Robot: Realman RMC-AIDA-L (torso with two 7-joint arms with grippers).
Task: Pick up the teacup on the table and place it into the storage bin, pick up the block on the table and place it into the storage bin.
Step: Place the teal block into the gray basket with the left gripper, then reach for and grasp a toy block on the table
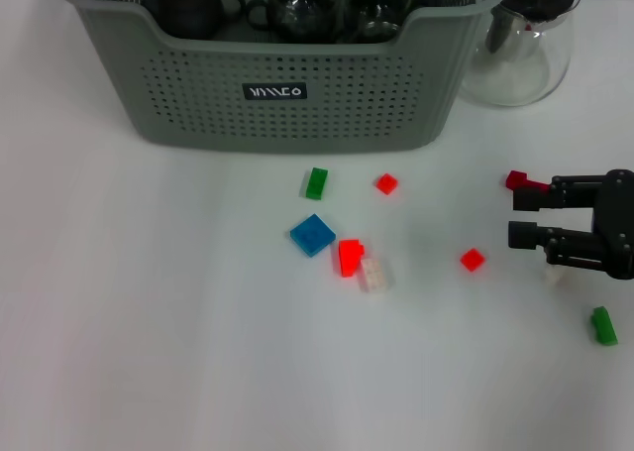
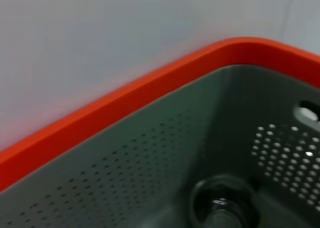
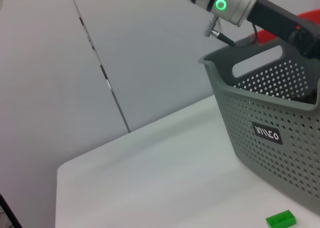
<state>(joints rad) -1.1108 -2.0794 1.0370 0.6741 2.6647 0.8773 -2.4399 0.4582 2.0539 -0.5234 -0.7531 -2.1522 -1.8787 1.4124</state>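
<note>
The grey-green storage bin (image 1: 287,94) stands at the back of the table. Inside it lie a dark teacup (image 1: 188,5) and glassy vessels (image 1: 309,5). The left wrist view looks down into the storage bin (image 2: 150,168) at a glassy vessel on its floor. In the right wrist view the left arm (image 3: 225,0) reaches over the storage bin (image 3: 270,133). My right gripper (image 1: 517,216) hovers open at the right, empty, fingers pointing left. A red block (image 1: 516,180) lies just beyond its upper finger, and another red block (image 1: 473,260) sits nearby.
A clear glass jug (image 1: 520,45) stands right of the bin. Scattered blocks: green (image 1: 316,182), red (image 1: 386,183), blue (image 1: 312,235), red (image 1: 350,257), pale (image 1: 375,274), green (image 1: 603,325), pale (image 1: 552,273). A green block (image 3: 280,219) shows in the right wrist view.
</note>
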